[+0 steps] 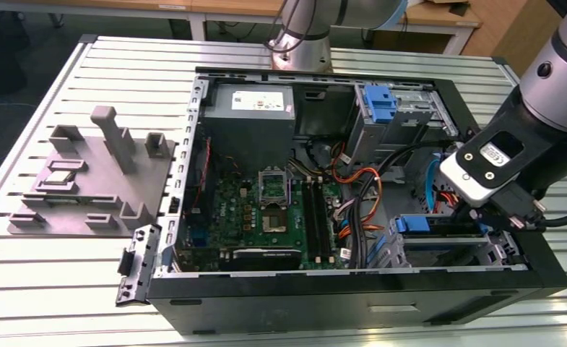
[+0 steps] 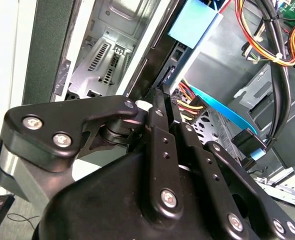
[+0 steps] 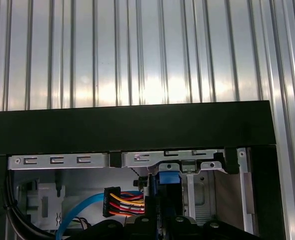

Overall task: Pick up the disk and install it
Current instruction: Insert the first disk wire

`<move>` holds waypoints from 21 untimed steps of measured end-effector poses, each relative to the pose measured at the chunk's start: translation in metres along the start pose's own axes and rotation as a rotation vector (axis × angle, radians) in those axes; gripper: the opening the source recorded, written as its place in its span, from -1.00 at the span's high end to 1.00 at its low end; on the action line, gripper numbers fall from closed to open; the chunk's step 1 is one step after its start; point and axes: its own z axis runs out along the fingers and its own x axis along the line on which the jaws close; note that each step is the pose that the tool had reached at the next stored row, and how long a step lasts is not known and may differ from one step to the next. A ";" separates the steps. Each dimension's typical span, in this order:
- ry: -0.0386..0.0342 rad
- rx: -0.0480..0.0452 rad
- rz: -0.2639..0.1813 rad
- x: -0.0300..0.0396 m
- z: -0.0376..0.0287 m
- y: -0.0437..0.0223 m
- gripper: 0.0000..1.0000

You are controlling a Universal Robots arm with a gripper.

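Blue carrier plastic marks the disk (image 1: 435,225), which I see sitting in the drive bay at the exterior view's right of the open computer case (image 1: 360,303). My gripper (image 1: 500,217) hangs just beside it; I cannot tell whether it grips. Ribbed metal table (image 1: 61,275) lies underneath.

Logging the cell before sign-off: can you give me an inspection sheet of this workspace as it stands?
Surface: ribbed metal table carrying an open computer case.
Job's things: disk, blue carrier edge showing in a drive bay; label hidden.
Clutter: grey fixture block on the table, at the exterior view's left of the case.
Grippers: gripper inside the case at that bay; grip unclear.
Cables: orange, red and blue cables loose inside the case.
Surroundings: wooden furniture behind the table.
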 end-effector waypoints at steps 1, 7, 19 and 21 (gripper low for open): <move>-0.0001 0.0000 0.000 -0.0001 -0.0001 0.0000 0.66; -0.0002 0.0000 0.000 -0.0012 0.0000 0.0005 0.66; 0.0100 0.0006 0.001 -0.0027 0.0015 0.0006 0.66; 0.0104 0.0007 0.001 -0.0033 0.0024 0.0005 0.66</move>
